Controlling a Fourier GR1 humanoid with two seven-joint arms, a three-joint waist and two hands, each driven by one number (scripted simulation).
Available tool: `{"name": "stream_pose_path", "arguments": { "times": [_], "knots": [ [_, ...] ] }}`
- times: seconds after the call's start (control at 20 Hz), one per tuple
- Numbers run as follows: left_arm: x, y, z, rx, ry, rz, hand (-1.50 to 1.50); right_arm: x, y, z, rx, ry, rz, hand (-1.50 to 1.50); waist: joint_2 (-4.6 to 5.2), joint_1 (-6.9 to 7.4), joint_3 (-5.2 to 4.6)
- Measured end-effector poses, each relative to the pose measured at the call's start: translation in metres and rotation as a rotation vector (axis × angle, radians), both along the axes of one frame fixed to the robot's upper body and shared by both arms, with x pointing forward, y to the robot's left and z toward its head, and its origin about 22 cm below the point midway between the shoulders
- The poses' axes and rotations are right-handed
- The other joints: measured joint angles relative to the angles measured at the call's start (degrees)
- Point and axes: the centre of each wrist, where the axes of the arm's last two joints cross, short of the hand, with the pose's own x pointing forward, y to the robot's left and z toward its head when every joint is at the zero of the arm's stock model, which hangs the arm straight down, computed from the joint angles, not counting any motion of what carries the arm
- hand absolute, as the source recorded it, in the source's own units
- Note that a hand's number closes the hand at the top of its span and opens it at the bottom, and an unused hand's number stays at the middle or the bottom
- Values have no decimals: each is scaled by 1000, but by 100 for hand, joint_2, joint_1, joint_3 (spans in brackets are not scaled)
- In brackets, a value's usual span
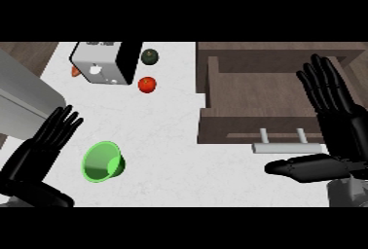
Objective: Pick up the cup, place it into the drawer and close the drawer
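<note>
A white counter (173, 121) runs between dark wood at either side, and an open drawer (251, 97) with a metal handle (287, 146) sits at the right. The green cup (102, 161) lies on its side on the counter, just right of the left hand (39, 151), whose fingers are straight and released, apart from the cup. The right hand (334, 121) is also open, fingers up over the drawer's right edge, holding nothing. A toaster (108, 62), a tomato (146, 84) and a dark fruit (149, 56) stand further back.

Left hand (39, 148) open; right hand (334, 116) open
</note>
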Motion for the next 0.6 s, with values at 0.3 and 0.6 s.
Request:
{"name": "stream_pose_path", "arguments": {
  "times": [0.3,0.6],
  "knots": [
    [6,12,-43,41,43,46,-150,8,-2,-1,-8,-9,-2,-150,2,-14,-2],
    [9,19,-84,71,77,67,-150,9,-11,10,-8,-16,-6,-150,3,-27,-2]
  ]
}}
